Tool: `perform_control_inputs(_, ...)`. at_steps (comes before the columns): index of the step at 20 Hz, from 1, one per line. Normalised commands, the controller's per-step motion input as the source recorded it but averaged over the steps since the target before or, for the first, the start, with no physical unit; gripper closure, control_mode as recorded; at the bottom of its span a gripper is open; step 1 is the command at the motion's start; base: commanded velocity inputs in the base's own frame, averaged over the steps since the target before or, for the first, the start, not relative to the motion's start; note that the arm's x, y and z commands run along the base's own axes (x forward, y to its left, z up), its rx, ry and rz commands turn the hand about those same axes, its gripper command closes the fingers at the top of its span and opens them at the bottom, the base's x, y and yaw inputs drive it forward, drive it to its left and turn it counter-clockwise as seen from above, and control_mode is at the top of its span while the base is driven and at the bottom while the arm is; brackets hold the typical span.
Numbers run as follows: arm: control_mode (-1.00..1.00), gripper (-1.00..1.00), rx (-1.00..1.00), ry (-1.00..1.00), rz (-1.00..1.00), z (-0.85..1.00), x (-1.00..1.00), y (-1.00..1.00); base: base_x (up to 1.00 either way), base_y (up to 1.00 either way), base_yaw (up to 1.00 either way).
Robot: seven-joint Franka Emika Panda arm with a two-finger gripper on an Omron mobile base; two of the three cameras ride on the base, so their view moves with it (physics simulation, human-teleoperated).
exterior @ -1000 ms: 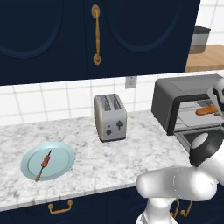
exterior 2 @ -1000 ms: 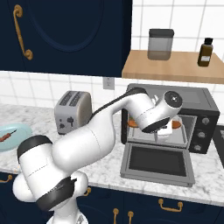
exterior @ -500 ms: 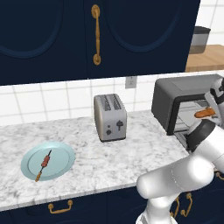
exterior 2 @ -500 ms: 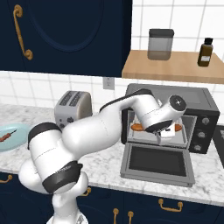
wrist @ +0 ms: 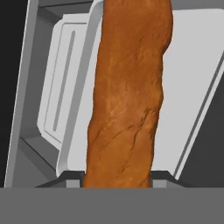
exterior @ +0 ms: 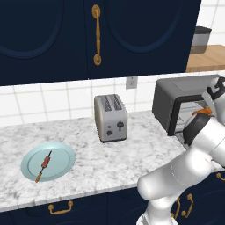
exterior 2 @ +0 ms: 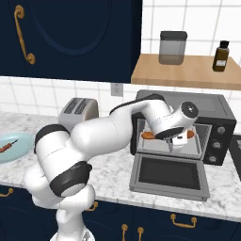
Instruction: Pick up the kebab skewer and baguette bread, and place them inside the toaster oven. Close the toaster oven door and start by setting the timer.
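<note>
Oven [exterior 2: 214,113]: the dark box at the right end of the counter [exterior: 132,154], under a wooden shelf [exterior 2: 188,70]. It stands with its mouth toward me, so I can load it straight from the front.

Door [exterior 2: 169,174]: dropped flat on its bottom hinge, glass up, lying out over the counter edge. It must stay down until both foods are inside; I judge closing it and turning the timer to be late steps.

My arm: it rises from the base, bends at a dark elbow and reaches forward and to the right, the wrist turned so that my pincer [exterior 2: 179,137] sits in the oven's mouth, above the open door.

Toaster [exterior: 110,117]: a silver two-slot unit, left of the oven and well apart from it; no part of this job.

Plate [exterior: 61,154]: pale blue, far left on the counter. It serves as the pick-up place.

Baguette [wrist: 129,94]: clenched between my two fingertips. In the hand view it runs up from the tips, crossing over a pale tray inside the cavity. In the right base view its orange ends show either side of my hand, level with the rack. I hold it crosswise so that it can lie along the rack. Whether it already touches the rack I cannot tell.

Skewer [exterior: 44,165]: lying aslant on the plate, untouched. I judge it to be my second load.
</note>
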Motion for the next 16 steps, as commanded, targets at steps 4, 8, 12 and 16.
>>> perform_control_inputs(4,-1.0,1.0,0.0,-0.02,0.0,-0.24,0.16,0.0,0.0,0.0,0.0)
perform_control_inputs(8,-1.0,1.0,0.0,-0.02,0.0,-0.2,0.05,0.05,0.0,0.0,0.0)
perform_control_inputs(12,-1.0,1.0,0.0,-0.03,0.0,-0.14,0.1,0.0,0.0,0.0,0.0)
perform_control_inputs(16,-1.0,-1.0,0.0,-0.07,0.0,-0.17,0.09,0.01,0.0,0.0,0.0)
